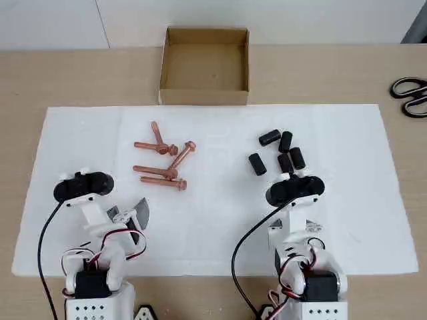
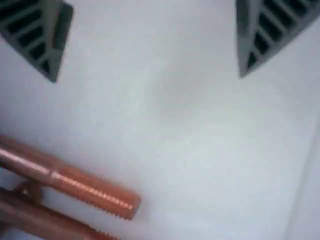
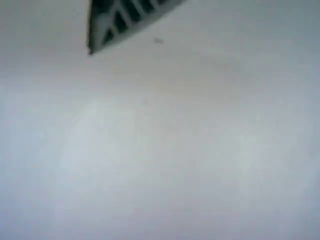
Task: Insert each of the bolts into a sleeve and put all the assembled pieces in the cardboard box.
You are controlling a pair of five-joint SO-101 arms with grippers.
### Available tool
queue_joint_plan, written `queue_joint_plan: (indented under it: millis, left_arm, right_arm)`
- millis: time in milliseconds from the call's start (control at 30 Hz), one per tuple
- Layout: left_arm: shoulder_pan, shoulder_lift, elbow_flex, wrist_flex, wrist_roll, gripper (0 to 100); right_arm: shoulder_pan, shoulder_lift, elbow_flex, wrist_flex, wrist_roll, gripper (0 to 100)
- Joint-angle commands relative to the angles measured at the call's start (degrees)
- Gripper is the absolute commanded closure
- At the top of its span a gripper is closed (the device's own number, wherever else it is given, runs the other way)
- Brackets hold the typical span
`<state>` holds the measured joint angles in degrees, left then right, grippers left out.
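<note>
Left gripper (image 2: 147, 74) is hanging spread above the white paper sheet (image 1: 213, 233). Copper-coloured threaded metal bolts (image 1: 155, 171) are lying at its one o'clock, and black cylindrical sleeves (image 1: 270, 138) at two. I cannot tell the right gripper (image 3: 100, 37) state.

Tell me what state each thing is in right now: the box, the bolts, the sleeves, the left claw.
cardboard box: open-topped, empty.
bolts: five, lying loose, none in a sleeve.
sleeves: five, lying loose, none with a bolt in it.
left claw: open, holding nothing.
</note>
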<state>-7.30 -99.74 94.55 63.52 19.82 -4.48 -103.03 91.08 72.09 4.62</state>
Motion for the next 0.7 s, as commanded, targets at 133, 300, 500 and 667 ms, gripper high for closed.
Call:
queue_joint_plan:
  millis: [133, 300, 500, 667]
  left_arm:
    - [0.18, -0.62, -2.95, 0.0, -0.18, 78]
    - [0.18, -0.62, -2.95, 0.0, -0.09, 78]
    - [0.18, -0.62, -2.86, -0.79, -0.09, 78]
    - [0.18, -0.62, -2.77, -1.76, -0.09, 78]
  right_arm:
    - [0.22, -0.4, -0.26, -0.84, 0.26, 85.0]
    - [0.22, -0.4, -0.26, -0.84, 0.26, 85.0]
    - [0.22, -0.4, -0.26, -0.84, 0.26, 85.0]
    - [0.48, -0.4, -0.26, -0.92, 0.26, 85.0]
